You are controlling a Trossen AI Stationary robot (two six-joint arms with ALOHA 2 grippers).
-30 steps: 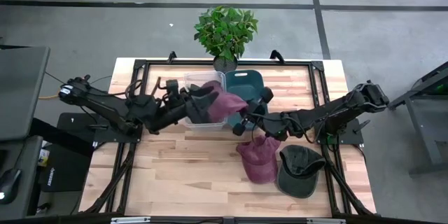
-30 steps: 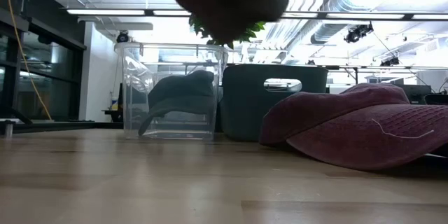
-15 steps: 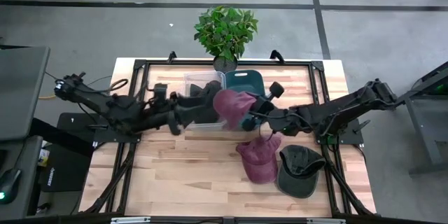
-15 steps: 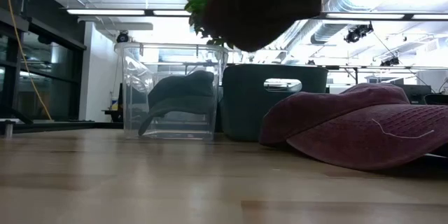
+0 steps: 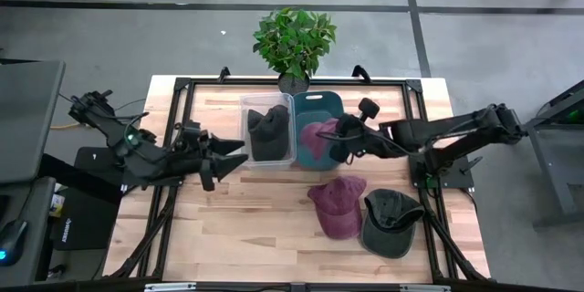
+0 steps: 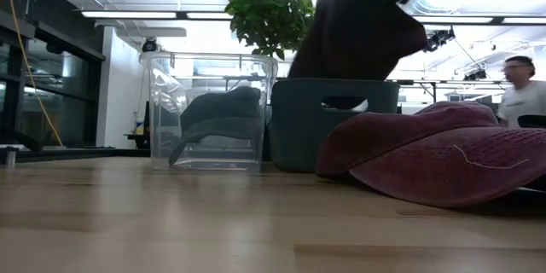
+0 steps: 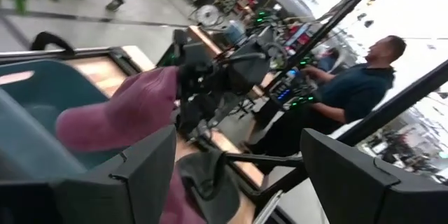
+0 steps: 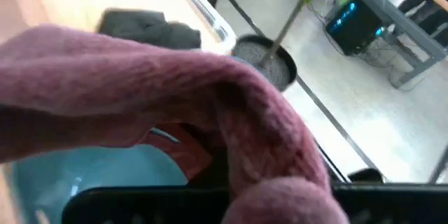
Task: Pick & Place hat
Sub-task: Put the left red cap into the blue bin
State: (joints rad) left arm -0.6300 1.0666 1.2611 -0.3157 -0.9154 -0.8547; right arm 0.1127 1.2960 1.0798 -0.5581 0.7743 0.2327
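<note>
Right gripper [image 5: 339, 137] is pinching the maroon cap [image 5: 318, 137] tight, dangling it over the teal bin [image 5: 319, 102] w/ left gripper [image 5: 228, 151] idling agape nearby; cap's looking soft, light, floppy, so prob best gripped at the stiffer brim.

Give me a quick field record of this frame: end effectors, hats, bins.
right end effector: shut on maroon hat, holding it over the teal bin
left end effector: open, empty, beside the clear bin
clear bin contents: dark hat
hats loose on table: second maroon hat, dark green hat
other: potted plant at the table's far edge
task status: held hat not yet released
</note>
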